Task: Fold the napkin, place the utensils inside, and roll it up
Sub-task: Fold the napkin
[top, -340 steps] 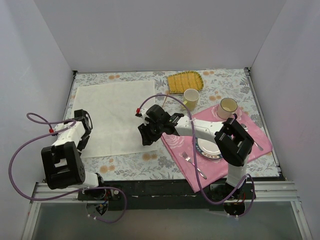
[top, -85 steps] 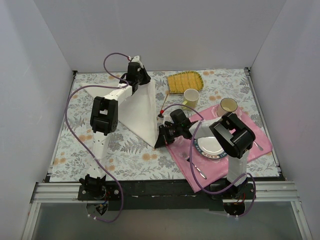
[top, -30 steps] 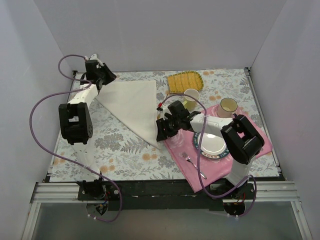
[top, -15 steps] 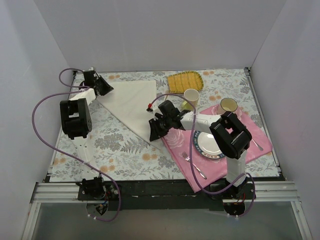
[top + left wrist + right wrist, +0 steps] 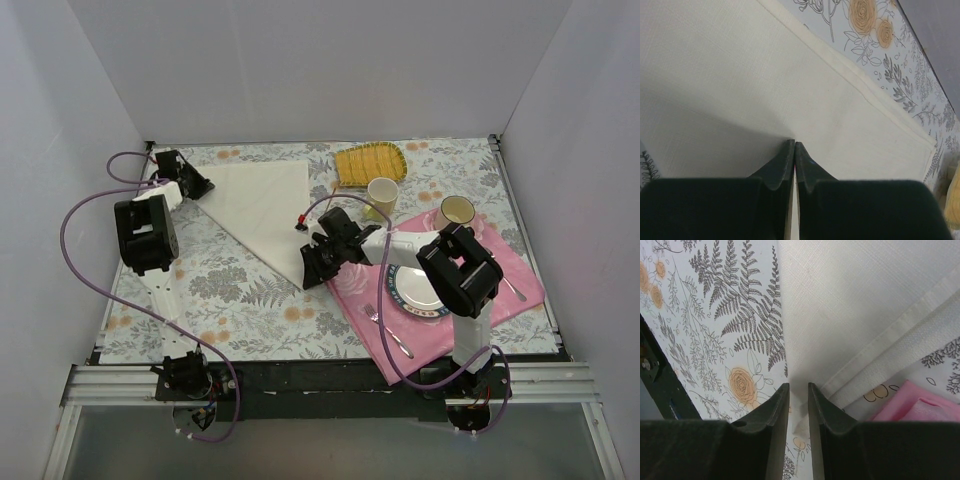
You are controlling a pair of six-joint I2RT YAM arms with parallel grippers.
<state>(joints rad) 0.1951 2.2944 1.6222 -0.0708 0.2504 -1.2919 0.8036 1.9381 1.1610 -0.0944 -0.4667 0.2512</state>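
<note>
Cream napkin (image 5: 265, 205) folded to a triangle on floral tablecloth (image 5: 230, 290), 11 o'clock of table centre, left gripper (image 5: 197, 184) pinched fully together on its 10 o'clock corner, right gripper (image 5: 310, 272) narrowed onto its 5 o'clock tip, pink placemat (image 5: 520, 285) just beside at 3 o'clock

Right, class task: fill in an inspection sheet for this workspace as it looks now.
Surface: floral tablecloth, lying flat.
Job's things: napkin folded into a triangle; gold utensil not made out.
Clutter: yellow mat, mug, second mug, pink placemat bearing plate and fork.
Grippers: left gripper shut on napkin's far-left corner; right gripper narrowed on its near tip, apparently gripping.
Cables: purple cable looping beside left arm; another crossing the placemat.
Surroundings: plain walls on three sides.
</note>
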